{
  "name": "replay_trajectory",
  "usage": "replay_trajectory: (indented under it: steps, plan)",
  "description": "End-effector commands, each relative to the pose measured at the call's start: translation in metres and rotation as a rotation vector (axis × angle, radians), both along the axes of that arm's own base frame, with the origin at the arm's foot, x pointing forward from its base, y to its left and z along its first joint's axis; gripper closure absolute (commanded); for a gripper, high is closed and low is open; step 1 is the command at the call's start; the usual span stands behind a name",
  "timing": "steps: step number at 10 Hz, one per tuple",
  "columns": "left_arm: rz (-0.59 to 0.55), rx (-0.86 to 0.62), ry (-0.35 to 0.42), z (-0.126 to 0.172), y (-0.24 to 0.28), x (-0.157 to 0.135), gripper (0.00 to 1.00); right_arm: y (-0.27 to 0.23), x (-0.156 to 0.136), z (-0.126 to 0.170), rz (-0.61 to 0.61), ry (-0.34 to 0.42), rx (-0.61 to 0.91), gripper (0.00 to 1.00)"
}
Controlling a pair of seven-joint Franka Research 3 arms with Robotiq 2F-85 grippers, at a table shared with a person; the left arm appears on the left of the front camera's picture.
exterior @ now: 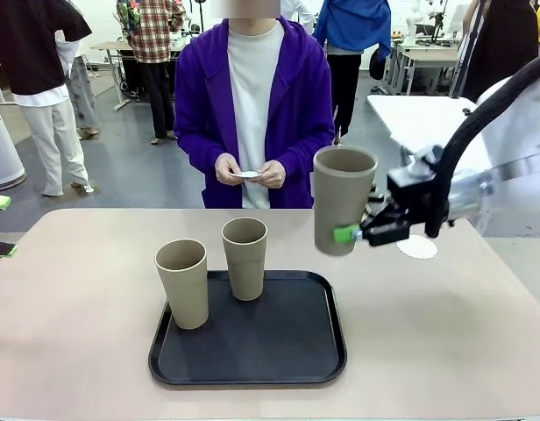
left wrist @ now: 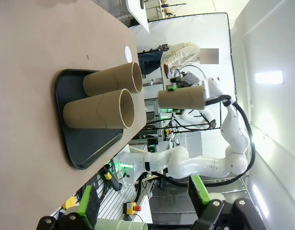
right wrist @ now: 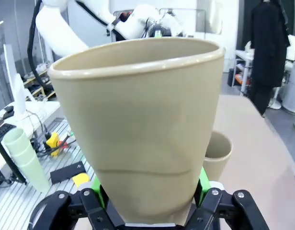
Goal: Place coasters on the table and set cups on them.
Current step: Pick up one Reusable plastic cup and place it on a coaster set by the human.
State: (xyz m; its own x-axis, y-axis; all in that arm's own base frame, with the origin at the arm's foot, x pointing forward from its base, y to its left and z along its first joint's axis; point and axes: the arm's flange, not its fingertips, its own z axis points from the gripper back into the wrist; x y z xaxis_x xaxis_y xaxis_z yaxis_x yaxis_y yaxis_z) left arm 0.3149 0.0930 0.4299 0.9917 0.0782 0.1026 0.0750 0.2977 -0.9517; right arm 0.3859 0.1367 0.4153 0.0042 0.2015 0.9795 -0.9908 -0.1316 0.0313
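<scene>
Showing three cups point(exterior: 181, 282), two coasters point(exterior: 417, 247), one tray point(exterior: 292, 338)

Three cups point(exterior: 245, 257) are in sight. Two coasters point(exterior: 416, 247) can be counted, one lying flat and one held by the person point(exterior: 252, 105). There is one tray point(exterior: 287, 342).

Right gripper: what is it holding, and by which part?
The right gripper clamps a tall tapered tan tumbler by its lower side wall, near the base.
</scene>
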Motion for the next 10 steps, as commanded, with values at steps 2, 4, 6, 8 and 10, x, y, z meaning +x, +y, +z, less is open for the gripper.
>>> replay_trajectory:
  steps: [2, 4, 6, 8, 10]
  plan:
    - [-0.003, -0.012, -0.016, 0.001, 0.001, 0.0, 0.0, -0.014, -0.011, 0.045, -0.099, 0.012, 0.032, 1.0]
    - [-0.003, -0.012, -0.016, 0.001, 0.001, 0.0, 0.0, -0.014, -0.007, 0.045, -0.058, -0.011, 0.01, 1.0]
    - [-0.003, -0.012, -0.016, 0.001, 0.001, 0.0, 0.0, -0.014, -0.007, 0.045, -0.058, -0.011, 0.01, 1.0]
    - [-0.003, -0.012, -0.016, 0.001, 0.001, 0.0, 0.0, -0.014, -0.007, 0.045, -0.058, -0.011, 0.01, 1.0]
    - [-0.003, -0.012, -0.016, 0.001, 0.001, 0.0, 0.0, -0.014, -0.008, 0.046, -0.063, 0.001, 0.002, 0.18]
